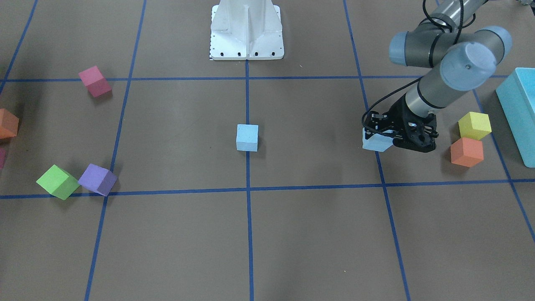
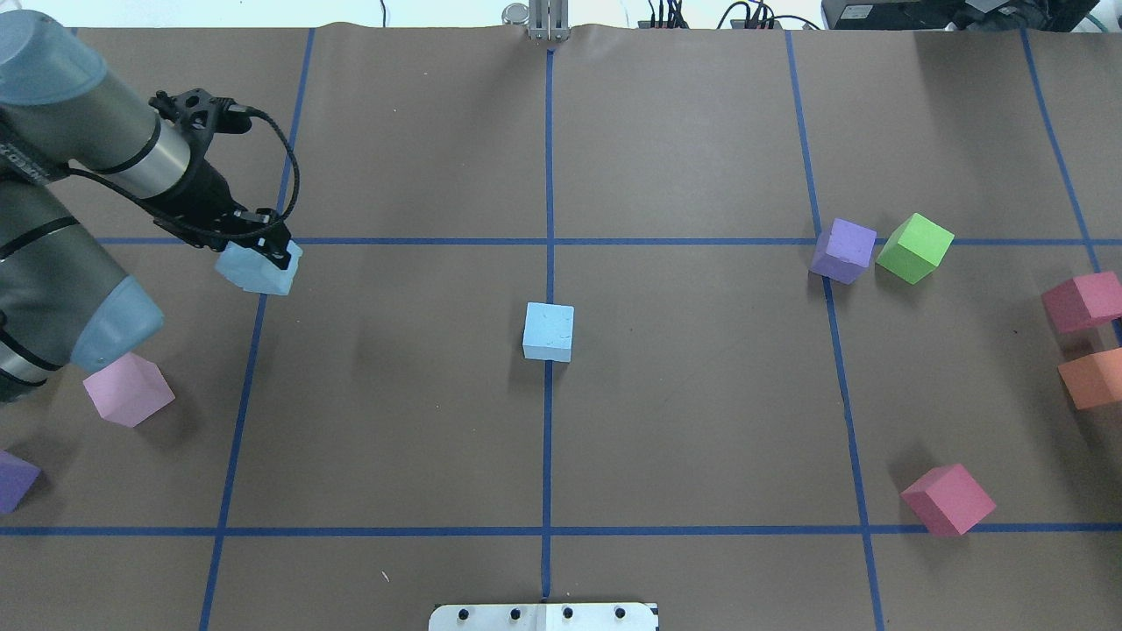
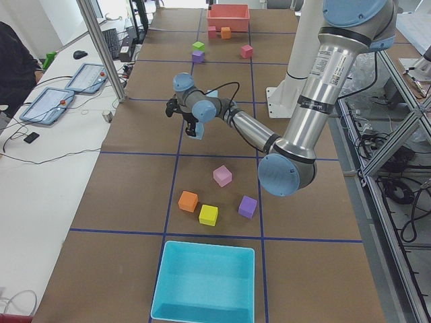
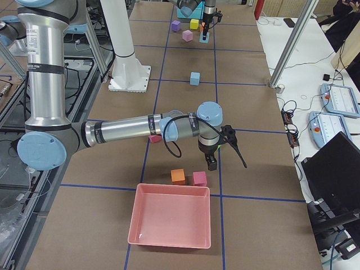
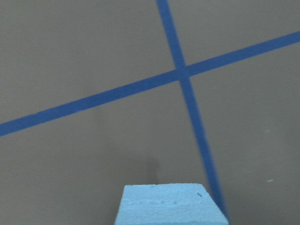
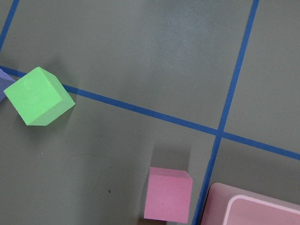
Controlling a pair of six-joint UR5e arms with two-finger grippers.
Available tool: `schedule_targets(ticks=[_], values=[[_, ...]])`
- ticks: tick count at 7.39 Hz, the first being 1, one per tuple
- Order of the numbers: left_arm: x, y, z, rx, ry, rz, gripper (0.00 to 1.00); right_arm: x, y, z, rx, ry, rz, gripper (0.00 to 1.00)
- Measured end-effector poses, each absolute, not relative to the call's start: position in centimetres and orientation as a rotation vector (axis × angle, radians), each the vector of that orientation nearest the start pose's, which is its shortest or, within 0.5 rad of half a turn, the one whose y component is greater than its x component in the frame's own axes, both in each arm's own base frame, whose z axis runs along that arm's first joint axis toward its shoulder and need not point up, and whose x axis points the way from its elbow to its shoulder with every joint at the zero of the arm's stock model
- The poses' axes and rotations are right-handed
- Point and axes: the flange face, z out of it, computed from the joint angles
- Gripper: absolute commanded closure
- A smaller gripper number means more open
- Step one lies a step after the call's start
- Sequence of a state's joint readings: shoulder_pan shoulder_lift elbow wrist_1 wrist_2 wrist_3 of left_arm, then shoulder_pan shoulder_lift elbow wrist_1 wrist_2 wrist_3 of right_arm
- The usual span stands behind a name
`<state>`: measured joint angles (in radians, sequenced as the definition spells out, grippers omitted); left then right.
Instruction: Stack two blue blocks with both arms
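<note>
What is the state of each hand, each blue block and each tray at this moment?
left hand, shut on the held blue block.
held blue block, gripped, tilted, seemingly lifted.
centre blue block, resting flat, free, nothing on top.
right hand, pointing down; open or shut cannot be told.
pink tray, empty.
teal tray, empty.

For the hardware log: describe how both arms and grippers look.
The left arm and right arm are grey metal tubes with light blue joint caps and dark lettering. The left gripper and right gripper are black, two-fingered, each fed by a looping black cable.
</note>
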<state>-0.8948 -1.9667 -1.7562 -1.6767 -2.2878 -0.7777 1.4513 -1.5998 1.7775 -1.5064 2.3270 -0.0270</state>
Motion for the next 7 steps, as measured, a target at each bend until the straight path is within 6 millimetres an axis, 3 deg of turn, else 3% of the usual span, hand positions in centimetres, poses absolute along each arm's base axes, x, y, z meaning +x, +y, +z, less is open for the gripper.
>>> schedule_targets(ticks=[2, 4, 5, 7], values=[[37.8, -50.1, 26.8, -0.027, 0.991, 0.082, 0.41, 0.6, -49.3, 56.4, 0.196, -0.764, -0.23, 0.0], [41.8, -48.5, 21.6, -0.051, 0.999, 0.031, 0.41, 0.6, -49.4, 56.3, 0.198, -0.764, -0.23, 0.0], [43.6, -48.2, 18.9, -0.05, 0.986, 0.023, 0.41, 0.6, -49.5, 56.2, 0.199, -0.764, -0.23, 0.0], [47.2, -49.7, 13.9, -0.057, 0.972, 0.002, 0.41, 0.6, -49.5, 56.1, 0.201, -0.764, -0.231, 0.0]])
